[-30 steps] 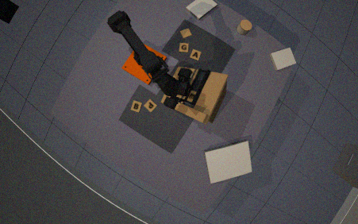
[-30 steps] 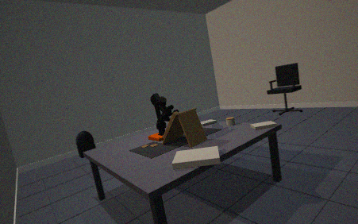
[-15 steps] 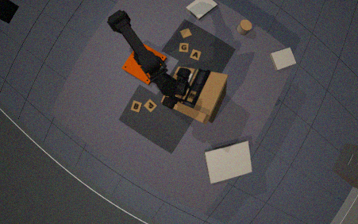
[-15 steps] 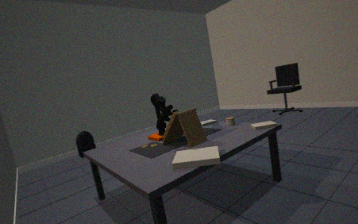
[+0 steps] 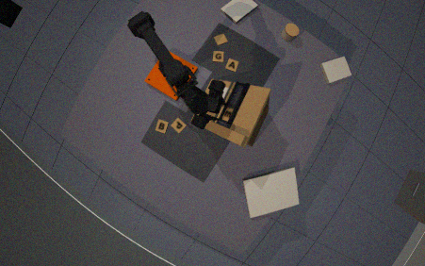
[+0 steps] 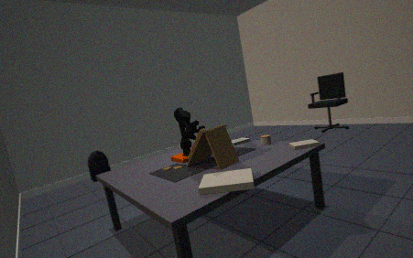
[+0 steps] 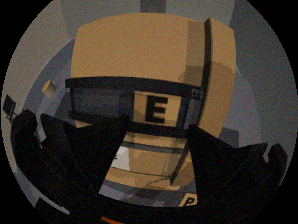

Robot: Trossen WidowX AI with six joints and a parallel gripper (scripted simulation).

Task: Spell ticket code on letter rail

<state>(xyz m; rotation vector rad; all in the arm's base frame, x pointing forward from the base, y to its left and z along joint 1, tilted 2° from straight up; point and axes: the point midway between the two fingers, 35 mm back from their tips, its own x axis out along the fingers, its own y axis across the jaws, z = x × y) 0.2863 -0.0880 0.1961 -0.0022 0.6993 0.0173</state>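
Note:
The sloped board (image 5: pixel 257 106) (image 7: pixel 130 50) (image 6: pixel 222 146) carries a black letter rail (image 7: pixel 100 102). An upright E tile (image 7: pixel 157 109) (image 5: pixel 228 113) sits in the rail, right of its middle in the wrist view, with short dark rail to its right. My gripper (image 7: pixel 158 124) is open just in front of the E tile, with nothing between its fingers. The white ticket (image 7: pixel 121 157) is mostly hidden by a finger; its print is unreadable. A G tile (image 5: pixel 218 56), an A tile (image 5: pixel 232 64), a tile (image 5: pixel 220 39) with no readable letter, a B tile (image 5: pixel 161 125) and a turned P tile (image 5: pixel 178 124) (image 7: pixel 189 201) lie loose.
Dark mats (image 5: pixel 259 54) (image 5: pixel 188 157) lie on both sides of the board. White slabs (image 5: pixel 271 193) (image 5: pixel 336 70) (image 5: pixel 239 9) and a tan cylinder (image 5: pixel 291 32) (image 6: pixel 266 139) stand farther out on the counter. A raised dark strip (image 7: pixel 207 60) runs up the board beside the rail.

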